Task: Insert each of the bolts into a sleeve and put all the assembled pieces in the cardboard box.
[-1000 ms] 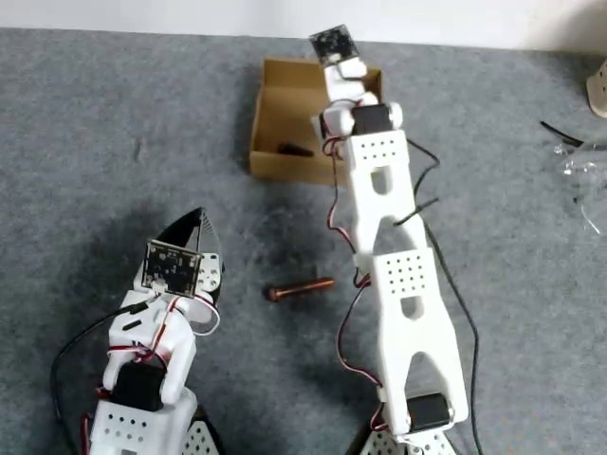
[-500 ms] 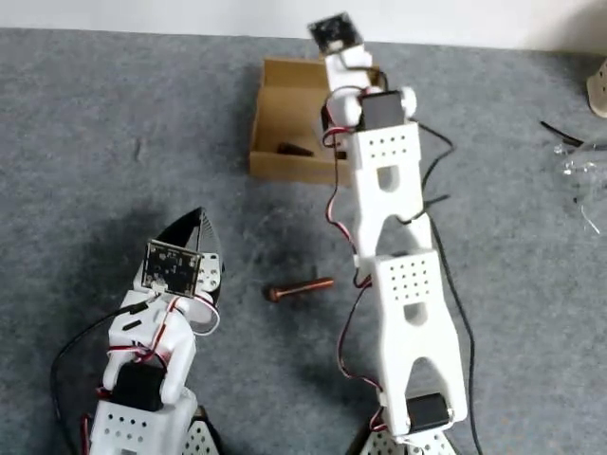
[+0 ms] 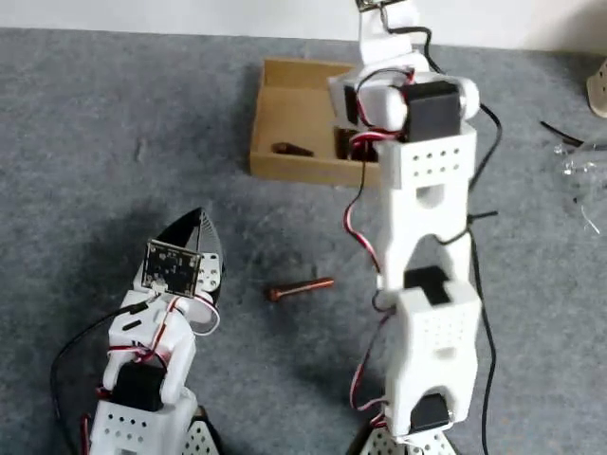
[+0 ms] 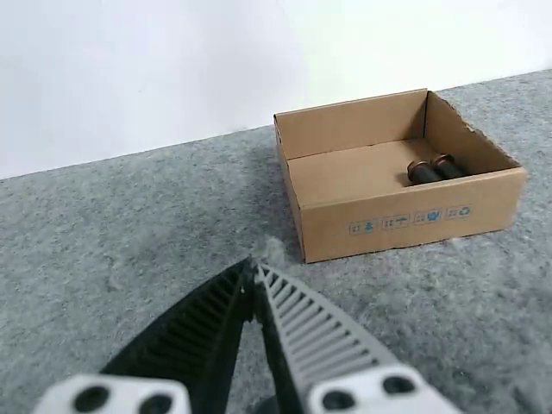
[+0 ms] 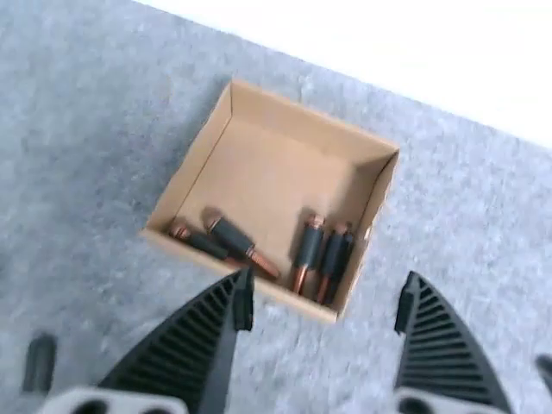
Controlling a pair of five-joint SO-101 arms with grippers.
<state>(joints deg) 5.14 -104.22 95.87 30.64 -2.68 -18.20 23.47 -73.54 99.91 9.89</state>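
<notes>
A cardboard box point(image 3: 289, 104) sits open at the upper centre of the high view on the grey tabletop point(image 3: 114, 114). The right arm point(image 3: 427, 190) stretches up the right of centre and covers the box's right end. From the right wrist view, the right gripper point(image 5: 328, 276) hangs above the box point(image 5: 267, 168) with its fingers point(image 5: 226, 321) spread wide and nothing between them. Inside lie several assembled pieces point(image 5: 235, 243), dark sleeves with copper-coloured bolt ends showing. Two rest along the wall at the lower left of that frame, and a cluster point(image 5: 326, 254) lies side by side in the corner at the lower right. A small dark thing point(image 5: 39, 362) rests on the tabletop at the lower left edge of that view, too blurred to identify.

One copper-coloured bolt point(image 3: 299, 287) lies alone on the tabletop near the centre of the high view, between the two arms and well apart from the box.

The left arm point(image 3: 147, 379) stands at the lower left of the high view. The left gripper point(image 3: 197, 226) points toward the upper part of the frame. In the left wrist view its fingers point(image 4: 302, 332) are pressed together at the tips and hold nothing, with the left gripper point(image 4: 254, 274) low over the tabletop. The box point(image 4: 405, 220) stands farther off at the right centre of that frame, with two pieces point(image 4: 429, 168) visible inside.

A clear plastic item point(image 3: 580, 166) lies at the right edge of the high view.
</notes>
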